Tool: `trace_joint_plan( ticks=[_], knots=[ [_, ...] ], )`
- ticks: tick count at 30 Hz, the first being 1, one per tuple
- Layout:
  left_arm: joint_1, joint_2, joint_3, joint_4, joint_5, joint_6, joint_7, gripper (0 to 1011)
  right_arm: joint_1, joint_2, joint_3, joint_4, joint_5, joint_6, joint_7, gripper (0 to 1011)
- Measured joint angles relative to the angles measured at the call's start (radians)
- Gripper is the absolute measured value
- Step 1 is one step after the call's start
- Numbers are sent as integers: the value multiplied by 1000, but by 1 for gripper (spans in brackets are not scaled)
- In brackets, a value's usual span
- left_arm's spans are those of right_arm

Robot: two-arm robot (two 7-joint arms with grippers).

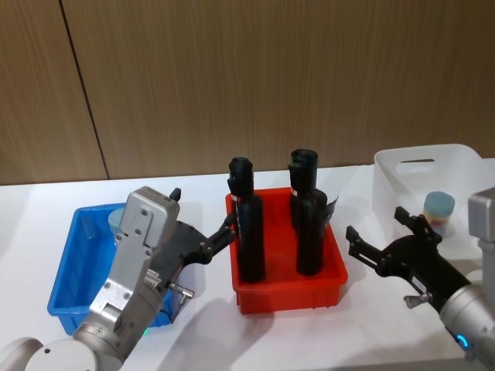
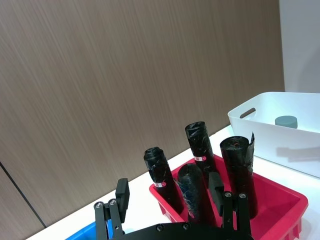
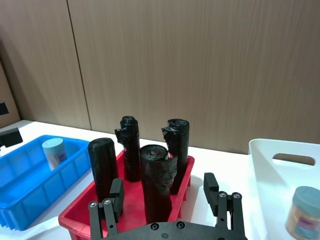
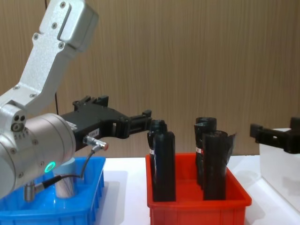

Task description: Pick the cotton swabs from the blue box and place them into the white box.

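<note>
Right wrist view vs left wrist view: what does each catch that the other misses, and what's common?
Right wrist, not left wrist: a cotton swab jar standing in the blue box. Left wrist, not right wrist: a pale wall strip beside the wood panelling. Both: the red bin with four black bottles, the white box holding another jar, the blue box (a mere corner in left wrist), and that arm's own gripper open up front: right gripper, left gripper.

White table (image 1: 216, 332), on it from left to right the blue box (image 1: 66, 267), a red bin (image 1: 290, 297), the white box (image 1: 387, 193)
</note>
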Motion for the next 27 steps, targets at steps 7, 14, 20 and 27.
trace_joint_plan(
  ticks=[7,14,20,27],
  knots=[
    [0,0,0,0,0,0,0,1004,66,-14,7,88,25,12,79,1002],
    [0,0,0,0,0,0,0,1004,139,-34,11,192,55,14,146,1002],
    [0,0,0,0,0,0,0,1004,212,-56,12,295,78,13,198,1002],
    [0,0,0,0,0,0,0,1004,285,-80,9,399,93,6,245,1002]
  ],
)
